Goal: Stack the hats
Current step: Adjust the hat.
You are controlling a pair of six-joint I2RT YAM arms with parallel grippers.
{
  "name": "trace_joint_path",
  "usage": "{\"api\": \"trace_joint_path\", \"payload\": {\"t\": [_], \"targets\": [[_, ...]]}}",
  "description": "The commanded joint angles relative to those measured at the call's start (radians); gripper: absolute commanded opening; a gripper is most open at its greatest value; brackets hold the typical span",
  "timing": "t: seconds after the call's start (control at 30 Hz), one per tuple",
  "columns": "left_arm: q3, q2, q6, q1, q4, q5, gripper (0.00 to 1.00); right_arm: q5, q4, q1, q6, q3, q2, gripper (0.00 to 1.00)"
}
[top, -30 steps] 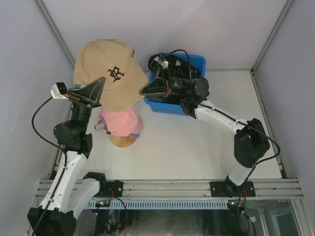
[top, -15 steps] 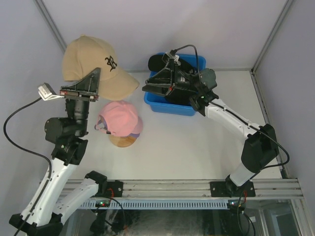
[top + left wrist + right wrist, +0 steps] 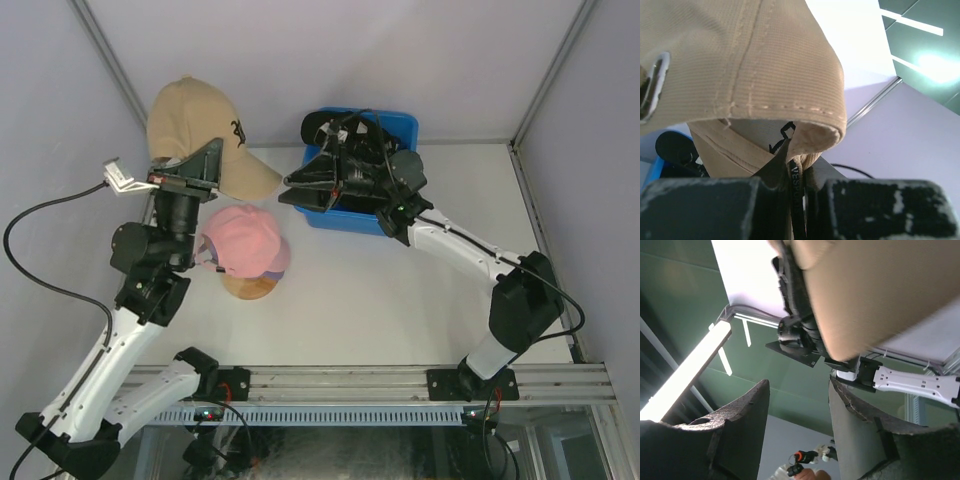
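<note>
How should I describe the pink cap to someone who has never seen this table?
Find the blue bin at the back of the table. Left of it and nearer the arms, the pink cap sits on another cap. The tan cap hangs in the left gripper; this one no gripper touches.

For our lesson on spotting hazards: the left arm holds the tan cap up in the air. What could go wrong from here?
1. The tan cap hangs from the left jaws by a thin pinch of its edge alone; the right jaws stand open, apart from it. It may slip or swing.
2. It is not centred over the pink cap, so it could land askew or nudge that cap off the one beneath it.
</note>
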Motion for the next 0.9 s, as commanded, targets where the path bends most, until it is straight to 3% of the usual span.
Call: {"api": "trace_joint_path", "payload": {"t": [0.0,0.27,0.87], "targets": [[0.046,-0.025,0.094,-0.007,0.122,-0.014,0.00,0.028,-0.005,0.021,0.049,-0.068,-0.037,0.50],[0.057,-0.015,0.127,-0.007,0.188,0.080,0.00,0.080,0.000,0.017,0.088,-0.106,-0.047,0.51],[0.034,-0.046,0.203,-0.012,0.221,0.212,0.00,0.077,-0.088,0.038,0.149,0.097,0.058,0.52]]}}
